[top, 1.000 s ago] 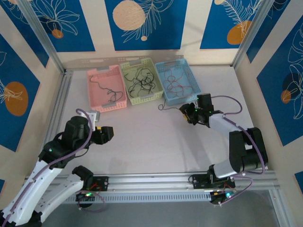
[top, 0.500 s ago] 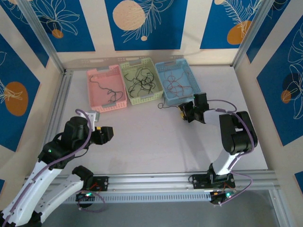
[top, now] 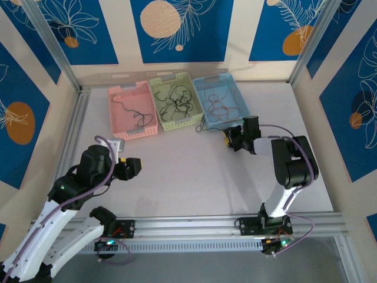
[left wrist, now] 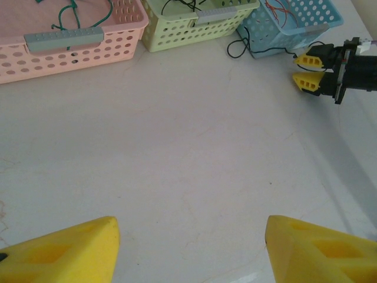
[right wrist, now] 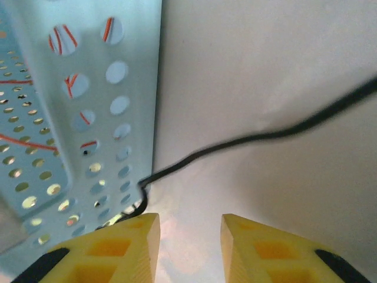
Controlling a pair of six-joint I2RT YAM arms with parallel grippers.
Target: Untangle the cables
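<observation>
The cables lie sorted in three baskets: a dark green one [top: 136, 115] in the pink basket [top: 118, 127], a black tangle [top: 175, 101] in the green basket [top: 158, 125], red and orange strands [top: 224, 108] in the blue basket [top: 201, 112]. One black cable [top: 202, 129] trails out on the table at the blue basket's near corner. My right gripper [top: 229, 140] hovers low at that corner, open; the black cable [right wrist: 235, 141] runs along the blue wall [right wrist: 135, 88] and slips past the left fingertip [right wrist: 126, 244], with nothing between the fingers. My left gripper [top: 134, 167] is open over bare table.
The three baskets stand in a row at the back. White tabletop [left wrist: 177, 147] stretches between my left gripper [left wrist: 191, 250] and the right gripper [left wrist: 307, 71]. An aluminium rail [top: 194, 225] borders the near edge, and panel walls close the sides.
My right arm has folded up at the elbow and the gripper has crept left toward the blue basket's corner, its jaws narrowing. The left arm has not moved.
</observation>
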